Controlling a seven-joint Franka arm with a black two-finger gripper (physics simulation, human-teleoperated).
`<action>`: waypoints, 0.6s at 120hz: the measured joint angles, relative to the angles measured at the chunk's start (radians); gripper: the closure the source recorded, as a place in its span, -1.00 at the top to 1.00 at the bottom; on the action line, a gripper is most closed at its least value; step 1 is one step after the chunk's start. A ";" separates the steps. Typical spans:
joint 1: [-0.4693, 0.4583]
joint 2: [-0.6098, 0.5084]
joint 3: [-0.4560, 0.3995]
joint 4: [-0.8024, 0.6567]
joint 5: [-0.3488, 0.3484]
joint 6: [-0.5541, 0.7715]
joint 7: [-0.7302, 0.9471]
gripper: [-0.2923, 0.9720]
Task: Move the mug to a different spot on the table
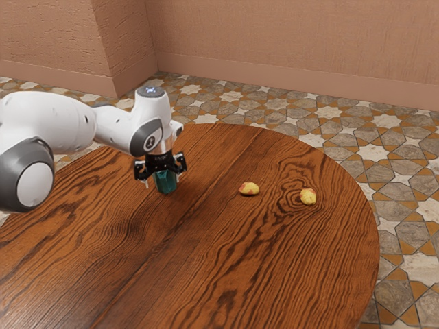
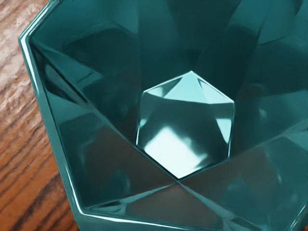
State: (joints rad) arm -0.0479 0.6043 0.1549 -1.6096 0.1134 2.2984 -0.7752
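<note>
Clasping mug (image 1: 165, 183) (table (image 1: 226, 260) edges apart)

Item: Franka arm (image 1: 62, 127), one unit, white shells with grey joint caps.
- Entry: comes in from the exterior view's left and reaches toward its right.
- Large joint (image 1: 27, 171): grey round cap facing the camera, at the near end of the visible arm.
- Forearm link (image 1: 110, 127): roughly level, running to the wrist.
- Wrist (image 1: 149, 127): upright, grey side cap, small blue light (image 1: 151, 90) on top.
- Gripper (image 1: 162, 179): black, hanging below the wrist and pointing straight down, set directly over a teal mug (image 1: 165, 184). Whether it is clamped cannot be read.
</note>
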 joint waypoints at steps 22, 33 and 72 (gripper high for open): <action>-0.003 -0.002 0.000 -0.001 -0.002 0.007 0.004 0.06; -0.006 -0.003 0.001 -0.001 -0.002 0.009 0.004 -0.22; -0.007 -0.006 0.004 -0.001 0.079 0.010 0.000 -0.47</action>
State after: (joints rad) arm -0.0549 0.5988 0.1591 -1.6101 0.1925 2.3085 -0.7752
